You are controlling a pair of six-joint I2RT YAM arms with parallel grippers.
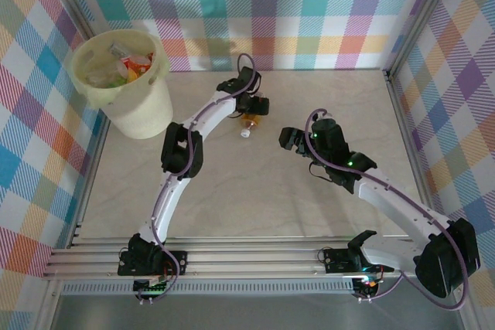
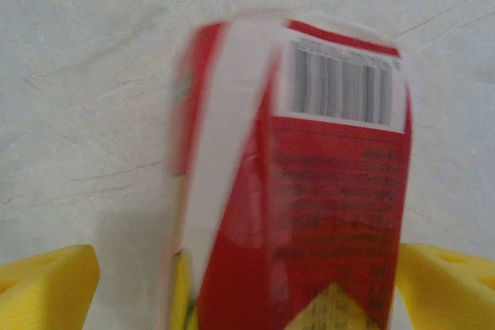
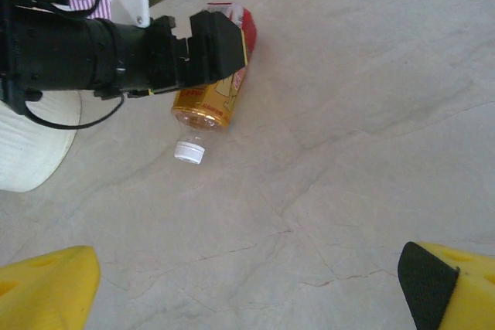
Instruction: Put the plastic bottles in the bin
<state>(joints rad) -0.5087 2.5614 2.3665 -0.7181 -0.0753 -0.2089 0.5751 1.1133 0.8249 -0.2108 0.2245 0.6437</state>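
One small plastic bottle (image 1: 248, 123) with a red and gold label and a white cap lies on its side near the middle of the pale marbled table (image 1: 309, 98). The left tool (image 1: 252, 108) straddles it, yellow fingers (image 2: 46, 284) spread, not pinching. Several bottles fill the large cream-yellow round plastic bin (image 1: 143, 117) at the far left, so we judge this the last one. The right tool (image 3: 247, 284) hovers spread nearby. The bin's jumble defies counting, and the label print is blurred.
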